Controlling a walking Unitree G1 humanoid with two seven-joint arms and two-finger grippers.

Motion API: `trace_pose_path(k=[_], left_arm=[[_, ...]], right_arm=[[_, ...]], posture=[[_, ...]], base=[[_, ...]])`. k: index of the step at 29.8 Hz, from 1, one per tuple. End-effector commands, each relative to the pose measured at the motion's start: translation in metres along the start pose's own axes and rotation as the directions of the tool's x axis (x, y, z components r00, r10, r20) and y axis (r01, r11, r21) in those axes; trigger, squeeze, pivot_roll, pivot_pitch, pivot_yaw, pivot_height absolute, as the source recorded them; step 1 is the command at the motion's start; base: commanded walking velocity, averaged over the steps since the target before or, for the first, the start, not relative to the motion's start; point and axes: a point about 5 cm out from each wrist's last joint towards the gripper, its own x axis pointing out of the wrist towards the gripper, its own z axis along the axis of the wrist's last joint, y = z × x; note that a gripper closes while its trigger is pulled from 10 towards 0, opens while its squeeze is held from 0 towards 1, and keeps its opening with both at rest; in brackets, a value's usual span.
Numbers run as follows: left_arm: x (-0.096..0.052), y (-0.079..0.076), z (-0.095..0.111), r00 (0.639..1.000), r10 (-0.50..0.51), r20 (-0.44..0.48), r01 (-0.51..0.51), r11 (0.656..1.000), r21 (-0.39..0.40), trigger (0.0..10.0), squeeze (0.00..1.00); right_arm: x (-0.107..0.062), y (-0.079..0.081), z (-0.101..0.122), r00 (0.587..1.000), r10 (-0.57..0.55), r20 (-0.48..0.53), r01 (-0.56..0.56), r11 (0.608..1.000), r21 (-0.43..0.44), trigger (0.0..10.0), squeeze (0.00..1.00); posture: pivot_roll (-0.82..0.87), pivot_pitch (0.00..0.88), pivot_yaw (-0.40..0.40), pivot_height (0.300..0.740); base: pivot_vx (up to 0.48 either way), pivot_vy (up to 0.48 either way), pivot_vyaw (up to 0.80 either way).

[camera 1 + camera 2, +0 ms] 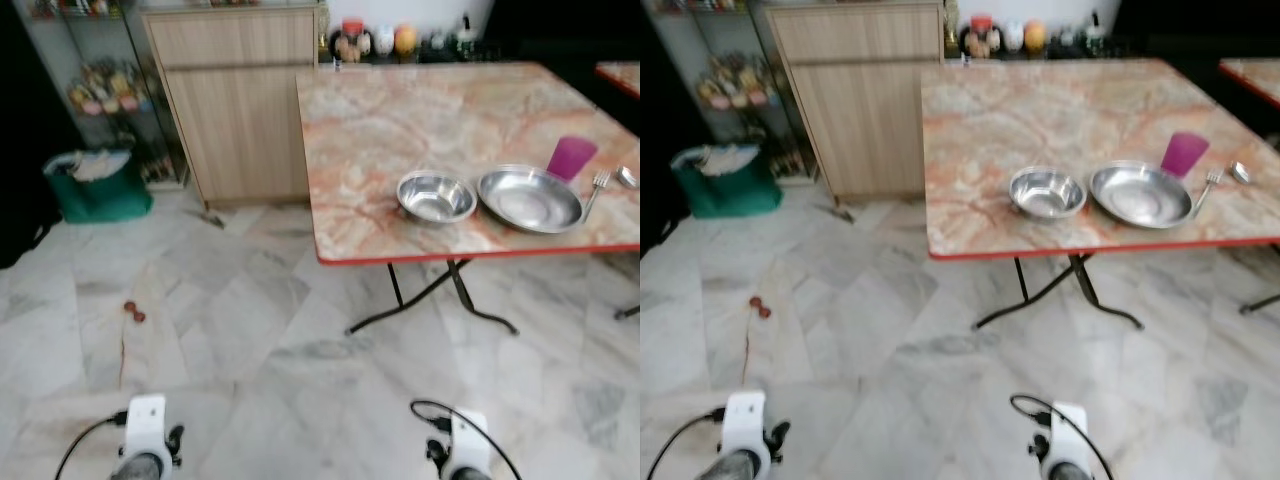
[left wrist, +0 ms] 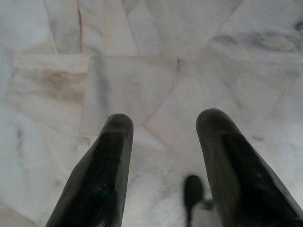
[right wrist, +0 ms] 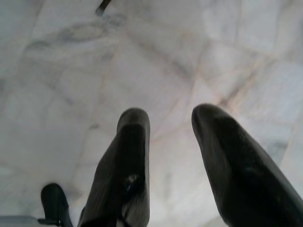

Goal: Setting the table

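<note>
A marble-patterned table (image 1: pixel 400 120) with a red edge stands ahead to my right. Near its front edge sit a steel bowl (image 1: pixel 435 196) and a shallow steel plate (image 1: pixel 530 199), side by side. A purple cup (image 1: pixel 571 157) stands behind the plate, with a fork (image 1: pixel 597 187) and a spoon (image 1: pixel 628 177) to its right. Both arms hang low over the floor, far from the table. My left gripper (image 2: pixel 164 120) is open with only floor tiles between its fingers. My right gripper (image 3: pixel 169 116) is open and holds nothing.
A wooden cabinet (image 1: pixel 240 100) stands against the wall left of the table, with jars (image 1: pixel 375 40) lined up behind the table. A green basket (image 1: pixel 95 183) sits by a glass shelf. A small red object (image 1: pixel 134 312) lies on the marble floor. Folding table legs (image 1: pixel 440 295) cross underneath.
</note>
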Motion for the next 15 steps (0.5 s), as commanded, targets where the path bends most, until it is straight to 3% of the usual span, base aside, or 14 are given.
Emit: trace_pose_path(k=[1, 15], left_arm=[[-0.0018, 0.0037, -0.0068, 1.0, 0.009, -0.029, -0.009, 1.0, 0.011, 10.0, 0.0], [-0.0014, 0.0026, -0.0062, 1.0, 0.005, -0.03, -0.005, 1.0, 0.015, 10.0, 0.0]], right_arm=[[0.0001, 0.0063, -0.001, 1.0, 0.015, -0.003, -0.015, 1.0, 0.005, 10.0, 0.0], [0.0003, 0.0082, -0.0005, 1.0, 0.017, -0.002, -0.017, 1.0, 0.004, 10.0, 0.0]], posture=[[-0.03, 0.0, -0.033, 0.74], [-0.03, 0.0, -0.03, 0.74]], base=[[0.0, -0.281, 0.0], [0.0, -0.275, 0.0]])
